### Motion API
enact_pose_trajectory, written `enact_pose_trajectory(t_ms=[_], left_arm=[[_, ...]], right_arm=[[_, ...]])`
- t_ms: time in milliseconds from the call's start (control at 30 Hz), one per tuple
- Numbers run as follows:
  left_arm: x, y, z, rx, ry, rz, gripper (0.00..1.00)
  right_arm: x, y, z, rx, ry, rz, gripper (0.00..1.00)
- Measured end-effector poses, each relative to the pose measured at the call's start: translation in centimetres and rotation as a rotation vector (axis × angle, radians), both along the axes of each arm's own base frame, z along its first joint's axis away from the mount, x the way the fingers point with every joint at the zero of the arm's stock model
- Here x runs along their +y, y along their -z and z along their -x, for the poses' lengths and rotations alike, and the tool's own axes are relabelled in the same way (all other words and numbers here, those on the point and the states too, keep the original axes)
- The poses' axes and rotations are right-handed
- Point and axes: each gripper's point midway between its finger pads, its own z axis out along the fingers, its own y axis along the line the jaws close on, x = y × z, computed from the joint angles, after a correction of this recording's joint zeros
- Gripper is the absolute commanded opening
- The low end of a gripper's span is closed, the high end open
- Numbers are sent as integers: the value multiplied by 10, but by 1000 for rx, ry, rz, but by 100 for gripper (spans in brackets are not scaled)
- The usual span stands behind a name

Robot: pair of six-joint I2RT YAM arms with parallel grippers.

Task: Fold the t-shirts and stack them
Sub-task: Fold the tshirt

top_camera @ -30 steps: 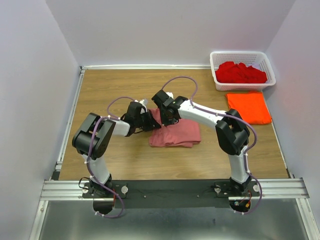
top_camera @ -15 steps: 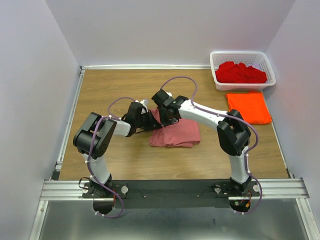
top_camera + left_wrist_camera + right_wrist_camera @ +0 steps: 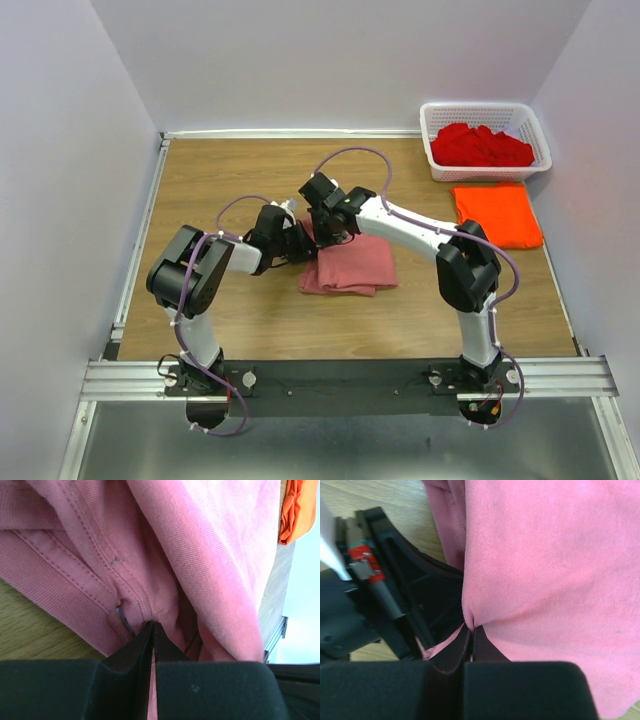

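Left grip: the left gripper (image 3: 152, 625) has its jaws pressed together, with a stitched hem fold of the pink tee (image 3: 210, 545) pinched at the tips.
Right grip: the right gripper (image 3: 470, 628) has its jaws narrowed to a slit, and a pucker of the same tee's top layer is nipped between them.
Cloth at the tips: ahead of the left tips, a seam and a ribbed band bunch up. Ahead of the right tips, smooth cloth draws in to a point.
Spacing: the two grippers sit just beside each other at one corner of the tee. The left one's black body lies just left of the right one's tips.
Pink tee: it is folded into a rough rectangle on the table (image 3: 220, 180). It spreads to the right of the left gripper and nearer the arm bases than the right gripper.
Orange tee (image 3: 497, 215): it lies folded flat, well apart to the right of both grippers.
Red tees (image 3: 480, 147): they are heaped in the basket (image 3: 485, 106), just beyond the orange tee.
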Motion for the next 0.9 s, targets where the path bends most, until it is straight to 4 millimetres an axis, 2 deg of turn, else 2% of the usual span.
enact_pose_trajectory(t_ms=[233,500,567,600,733,900], left_arm=[[-1,0,1,-1,3,1,12],[-1,0,1,-2,1,4,12],[-1,0,1,-3,1,4,12],[-1,0,1,-3,1,5,12],[-1,0,2,-2,-1,7,15],[-1,0,3,2,-6,13,19]], right_arm=[[10,-10,0,-7,-15,-31,1],[17,-11,6,11,-38,-52,1],[18,-10,8,16,-45,-55,7],[19,-10,9,19,-48,-56,14],[21,-7,11,25,-51,-54,30],[18,-7,9,13,-42,-41,44]])
